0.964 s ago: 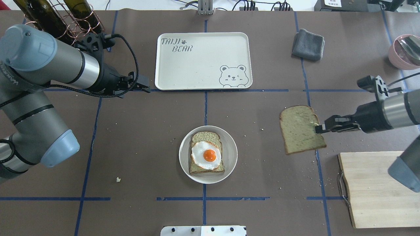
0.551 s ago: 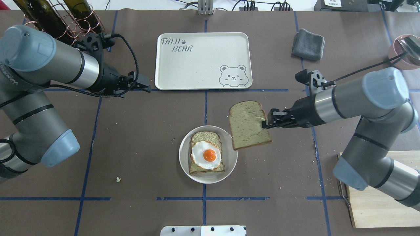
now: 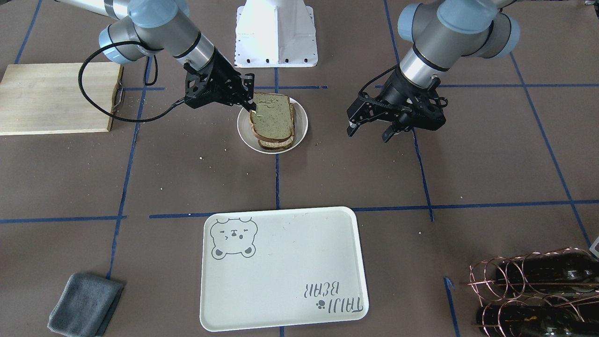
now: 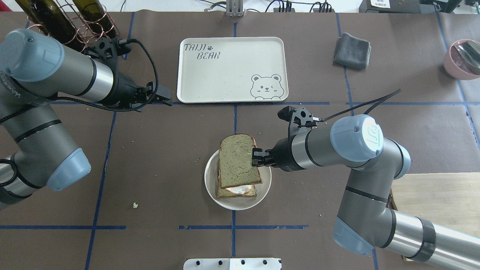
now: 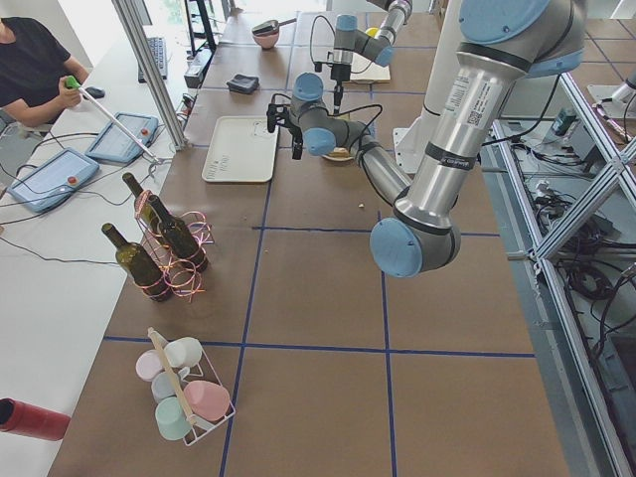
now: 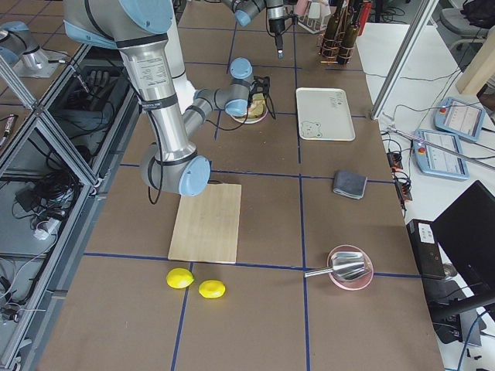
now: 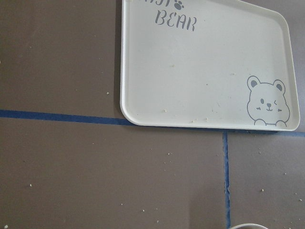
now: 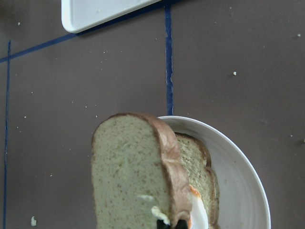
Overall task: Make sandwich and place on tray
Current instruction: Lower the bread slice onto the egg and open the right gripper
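My right gripper (image 4: 255, 157) is shut on the right edge of a tan bread slice (image 4: 238, 161) with a dark crust. It holds the slice over the small round white plate (image 4: 210, 176). Under it lies a second slice (image 4: 225, 193) with the fried egg (image 4: 242, 188), of which only a white edge shows. Whether the held slice touches the egg I cannot tell. In the right wrist view the held slice (image 8: 128, 171) hides most of the egg (image 8: 198, 214). The cream tray (image 4: 232, 69) with the bear drawing lies beyond the plate. My left gripper (image 3: 369, 135) hangs open and empty left of the tray.
A grey folded cloth (image 4: 352, 50) lies at the far right, with a pink bowl (image 4: 463, 58) holding a spoon beyond it. A wooden cutting board (image 4: 431, 198) sits under my right arm. Wine bottles in a copper rack (image 4: 67, 22) stand at the far left.
My right arm has carried the bread slice leftward from the table's right side to over the plate, covering the egg. The left arm has not moved.
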Action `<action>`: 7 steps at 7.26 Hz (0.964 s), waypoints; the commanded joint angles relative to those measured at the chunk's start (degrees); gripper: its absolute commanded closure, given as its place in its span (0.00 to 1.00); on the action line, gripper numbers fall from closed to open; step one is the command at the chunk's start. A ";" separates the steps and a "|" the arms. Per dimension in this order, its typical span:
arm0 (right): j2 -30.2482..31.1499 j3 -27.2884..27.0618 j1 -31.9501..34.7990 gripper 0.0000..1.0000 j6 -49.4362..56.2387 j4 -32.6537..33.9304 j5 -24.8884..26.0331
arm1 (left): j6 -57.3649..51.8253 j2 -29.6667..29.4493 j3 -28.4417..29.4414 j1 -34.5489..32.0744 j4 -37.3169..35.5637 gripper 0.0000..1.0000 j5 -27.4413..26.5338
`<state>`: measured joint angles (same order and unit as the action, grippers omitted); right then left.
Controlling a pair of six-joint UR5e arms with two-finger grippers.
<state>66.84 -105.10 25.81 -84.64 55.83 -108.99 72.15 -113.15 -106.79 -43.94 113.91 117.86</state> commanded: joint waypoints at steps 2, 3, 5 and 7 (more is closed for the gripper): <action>-0.57 1.83 -1.90 1.00 -0.09 1.65 1.84 | 0.00 0.03 0.00 0.00 0.00 0.00 0.01; -0.57 1.83 -2.25 1.00 -0.17 1.65 1.94 | 0.00 0.03 0.00 0.00 0.00 0.00 0.01; -0.65 1.83 -3.04 0.37 -4.64 1.56 2.03 | -0.08 0.03 0.00 0.00 0.09 0.00 0.01; -0.66 1.57 -2.70 0.00 -4.57 1.74 3.08 | -0.08 0.03 0.18 0.08 0.09 0.00 0.01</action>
<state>66.20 -103.33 22.96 -88.95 57.48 -106.38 72.07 -113.12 -106.70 -43.93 113.96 117.86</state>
